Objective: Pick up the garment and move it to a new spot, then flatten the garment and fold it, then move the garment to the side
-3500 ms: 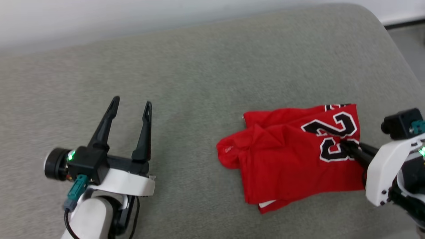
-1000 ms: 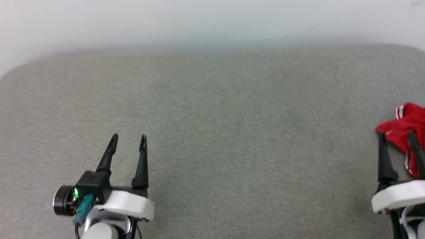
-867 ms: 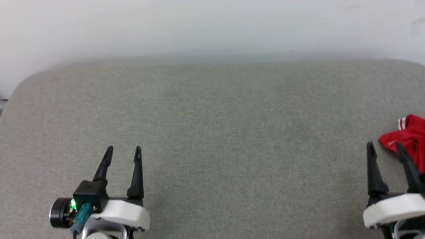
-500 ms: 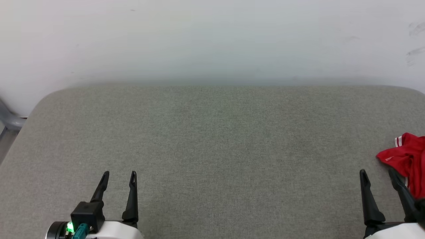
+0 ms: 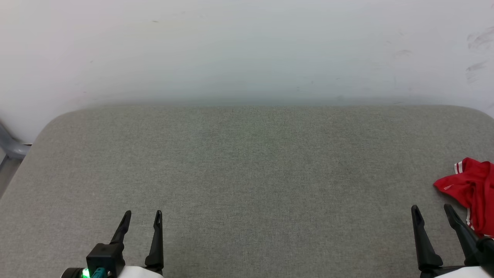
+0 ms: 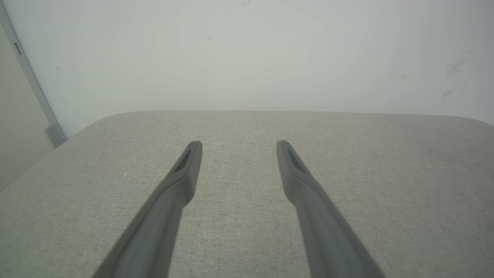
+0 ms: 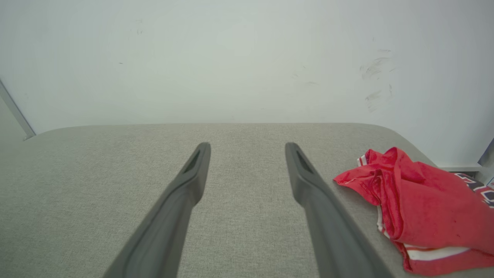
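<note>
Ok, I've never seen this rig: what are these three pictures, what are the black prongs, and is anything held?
This is a two-armed robot. One picture comes from its head, looking down at a grey padded surface. The black prongs are fingers: the left gripper at lower left, the right gripper at lower right. The other two pictures come from wrist cameras looking along each gripper's fingers. Both grippers are open and hold nothing. The red garment lies bunched at the surface's right end, beside the right gripper.
</note>
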`<state>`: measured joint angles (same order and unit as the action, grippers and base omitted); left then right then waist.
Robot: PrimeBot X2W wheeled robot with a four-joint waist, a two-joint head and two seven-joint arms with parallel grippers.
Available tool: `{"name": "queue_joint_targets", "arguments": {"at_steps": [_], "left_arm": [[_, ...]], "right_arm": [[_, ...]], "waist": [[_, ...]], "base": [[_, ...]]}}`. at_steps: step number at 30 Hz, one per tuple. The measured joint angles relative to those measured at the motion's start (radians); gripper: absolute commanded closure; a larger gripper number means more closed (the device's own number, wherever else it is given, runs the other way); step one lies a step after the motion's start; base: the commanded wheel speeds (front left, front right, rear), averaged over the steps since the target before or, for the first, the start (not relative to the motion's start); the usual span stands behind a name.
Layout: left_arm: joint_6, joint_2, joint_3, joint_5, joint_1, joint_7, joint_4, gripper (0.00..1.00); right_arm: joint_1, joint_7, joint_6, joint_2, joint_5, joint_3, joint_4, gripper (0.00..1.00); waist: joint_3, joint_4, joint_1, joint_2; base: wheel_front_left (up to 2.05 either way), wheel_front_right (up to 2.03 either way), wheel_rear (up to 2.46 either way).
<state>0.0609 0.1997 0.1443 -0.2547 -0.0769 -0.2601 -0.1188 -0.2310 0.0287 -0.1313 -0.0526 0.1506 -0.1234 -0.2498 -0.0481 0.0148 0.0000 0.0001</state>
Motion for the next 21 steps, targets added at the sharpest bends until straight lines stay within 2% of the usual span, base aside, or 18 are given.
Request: {"name": "queue_joint_targets", "arguments": {"at_steps": [7, 8, 12, 21], "left_arm": [[-0.018, -0.010, -0.005, 0.005, 0.000, 0.000, -0.012, 0.00], [-0.020, -0.011, -0.005, 0.005, 0.000, 0.000, -0.015, 1.00], [-0.021, -0.022, 0.002, -0.006, -0.011, 0.009, -0.047, 1.00], [-0.040, -0.037, -0.029, -0.169, -0.001, 0.055, -0.060, 1.00]], "right_arm": [[0.000, 0.000, 0.000, 0.000, 0.000, 0.001, 0.001, 0.00], [0.000, -0.001, 0.000, 0.000, 0.001, 0.002, 0.001, 1.00], [0.000, -0.002, 0.000, 0.000, 0.008, 0.006, 0.038, 1.00], [0.013, -0.001, 0.000, -0.001, 0.194, 0.016, 0.094, 1.00]], "waist": [[0.001, 0.001, 0.0000, 0.0000], [0.002, 0.001, 0.0000, 0.0000], [0.002, 0.001, 0.0000, 0.0000], [0.006, 0.000, 0.0000, 0.0000]], "base": [[0.00, 0.00, 0.00], [0.00, 0.00, 0.00], [0.00, 0.00, 0.00], [0.00, 0.00, 0.00]]}}
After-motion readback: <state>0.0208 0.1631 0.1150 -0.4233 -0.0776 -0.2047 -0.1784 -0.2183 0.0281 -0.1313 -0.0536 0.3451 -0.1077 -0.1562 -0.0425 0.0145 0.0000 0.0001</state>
